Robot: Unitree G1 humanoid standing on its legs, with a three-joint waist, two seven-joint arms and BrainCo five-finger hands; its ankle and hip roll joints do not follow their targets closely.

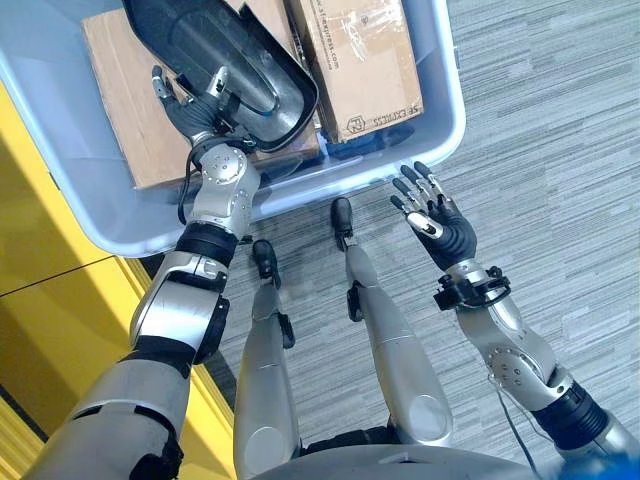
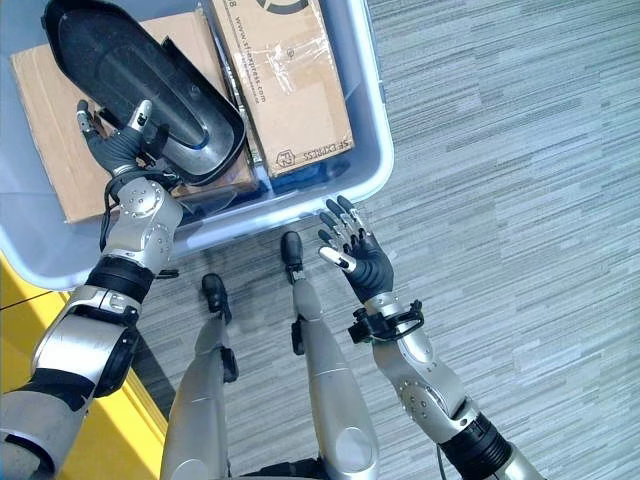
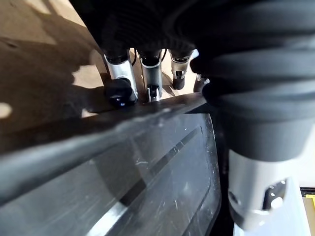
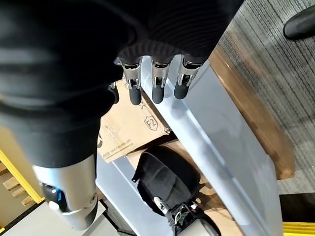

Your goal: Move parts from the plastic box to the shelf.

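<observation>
A long black moulded part (image 1: 225,50) lies tilted across the cardboard boxes inside the pale blue plastic box (image 1: 330,182). My left hand (image 1: 195,108) reaches into the box and is open around the part's left rim, thumb on top and fingers beneath. In the left wrist view the fingers (image 3: 120,83) show at the edge of the black part (image 3: 147,172). My right hand (image 1: 442,225) hovers open and palm facing inward and down over the carpet, just outside the box's near right corner. Its straight fingers (image 4: 157,88) show above the plastic box's rim (image 4: 211,128).
Inside the box are a taped cardboard carton (image 1: 355,60) on the right and a flat cardboard box (image 1: 120,95) under the black part. A yellow surface (image 1: 50,270) runs along the left. Grey striped carpet (image 1: 550,130) lies to the right.
</observation>
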